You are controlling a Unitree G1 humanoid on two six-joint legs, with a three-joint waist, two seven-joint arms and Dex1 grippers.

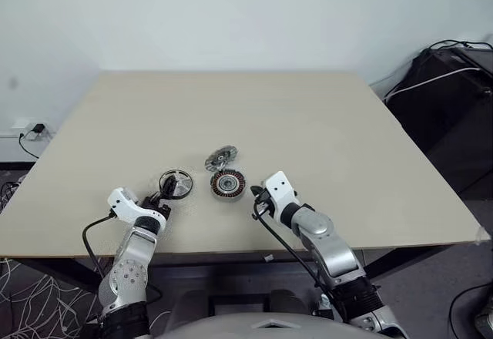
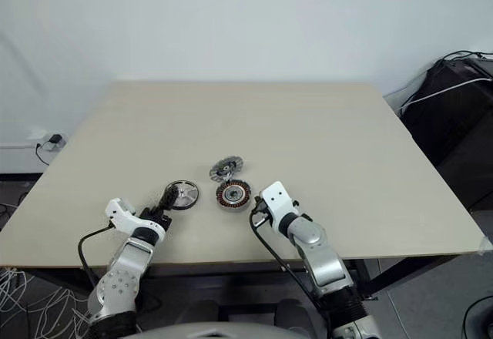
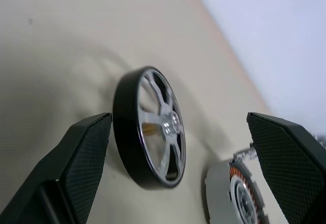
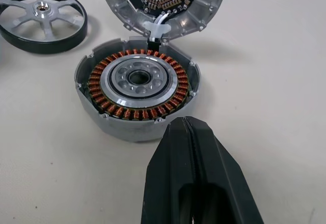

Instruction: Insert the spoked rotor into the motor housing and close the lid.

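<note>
On the beige worktop (image 1: 323,123), the silver spoked rotor with a dark rim (image 4: 43,19) lies flat just left of the round grey motor housing ringed with copper windings (image 4: 136,89). The housing's silvery ribbed lid (image 4: 163,2) stands open behind it. Left fingers (image 3: 81,158) are spread toward the rotor; right fingers (image 4: 196,173) are pressed together near the housing. No writing is readable.

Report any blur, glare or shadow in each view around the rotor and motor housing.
Left wrist view: the near black fingers are soft and blurred, and the spoked rotor glints on its spokes. Right wrist view: the motor housing is sharp, its copper windings crisp, with a soft shadow beside it; the right gripper is dark. Head views: even light, faint shadows on the table.
</note>
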